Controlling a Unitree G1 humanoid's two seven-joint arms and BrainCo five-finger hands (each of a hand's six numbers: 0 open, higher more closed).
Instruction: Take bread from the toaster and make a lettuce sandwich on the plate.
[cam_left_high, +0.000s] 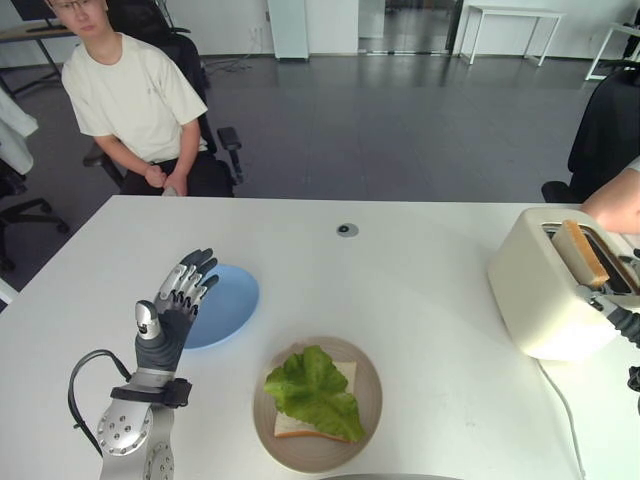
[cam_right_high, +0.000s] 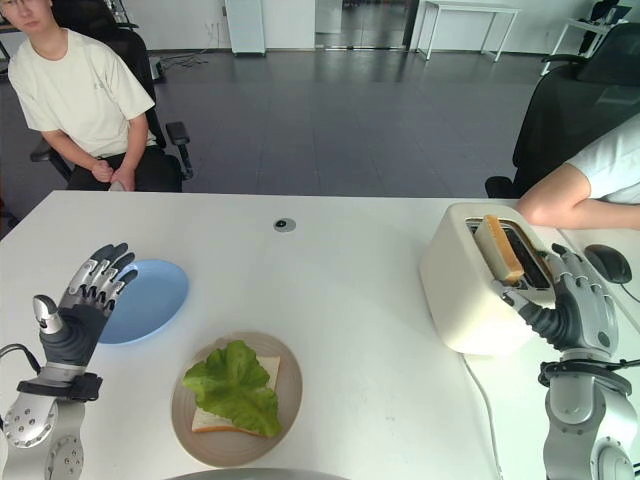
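Right eye view: right hand (cam_right_high: 578, 310) is set at toaster (cam_right_high: 460, 290) for the raised bread (cam_right_high: 498, 248), grip unclear; left hand (cam_right_high: 88, 290) held spread.

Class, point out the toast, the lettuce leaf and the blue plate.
toast (cam_right_high: 497, 250), right eye view, its side face.
lettuce leaf (cam_left_high: 313, 390), left eye view, its middle.
blue plate (cam_left_high: 235, 300), left eye view, bare centre.

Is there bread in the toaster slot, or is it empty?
Not empty: a bread slice stands upright in the toaster, poking above its top.
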